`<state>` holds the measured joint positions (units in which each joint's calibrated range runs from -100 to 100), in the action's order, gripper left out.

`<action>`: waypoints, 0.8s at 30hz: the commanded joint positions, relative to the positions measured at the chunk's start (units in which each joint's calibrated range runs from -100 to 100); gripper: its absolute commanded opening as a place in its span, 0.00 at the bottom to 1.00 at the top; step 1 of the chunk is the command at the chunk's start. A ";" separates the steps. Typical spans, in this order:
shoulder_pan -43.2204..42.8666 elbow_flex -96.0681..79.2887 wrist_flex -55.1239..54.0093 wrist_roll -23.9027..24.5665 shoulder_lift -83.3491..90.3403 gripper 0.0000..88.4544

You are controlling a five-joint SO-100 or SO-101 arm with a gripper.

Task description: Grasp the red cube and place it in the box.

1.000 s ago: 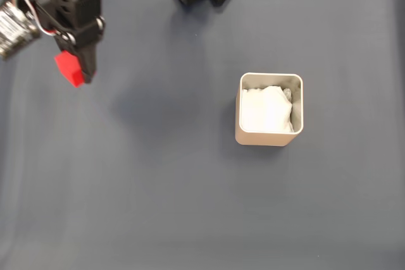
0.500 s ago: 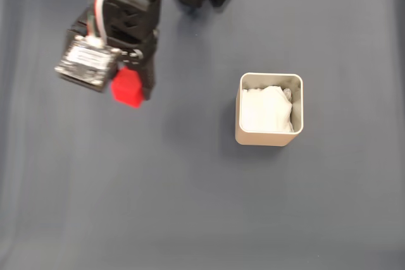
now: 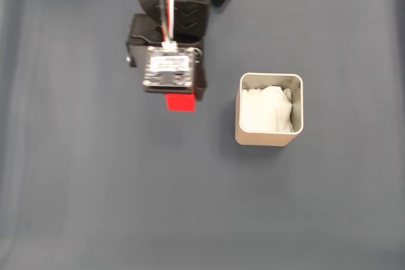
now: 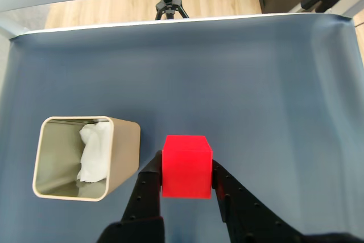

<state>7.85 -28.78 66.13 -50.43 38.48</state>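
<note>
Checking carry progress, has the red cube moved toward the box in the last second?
Yes. In the fixed view the red cube has travelled rightward, now much nearer the box.

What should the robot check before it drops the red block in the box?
1. Jaws pinching the red cube on both sides: ok.
2. Gripper above the box: not ok; in the fixed view it is off to the box's left.
3. Box upright, top open: ok.
4. Room inside: cannot tell for sure; white paper fills much of it.
5. Dark cloth between cube and box is bare: ok.
6. How high the cube hangs over the rim: cannot tell.
</note>
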 commanded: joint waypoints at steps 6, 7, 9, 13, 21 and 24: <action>-6.90 0.16 -1.25 -0.68 3.20 0.00; -7.61 -0.03 -1.33 -0.88 3.45 0.00; -8.95 -0.66 -2.24 -1.12 4.06 0.00; -11.23 -1.85 -3.79 -1.76 5.27 0.00; -15.42 -5.04 -5.60 -2.49 7.18 0.00; -17.19 -5.31 -5.68 -2.64 7.09 0.00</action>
<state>-7.93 -34.52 61.33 -52.58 44.09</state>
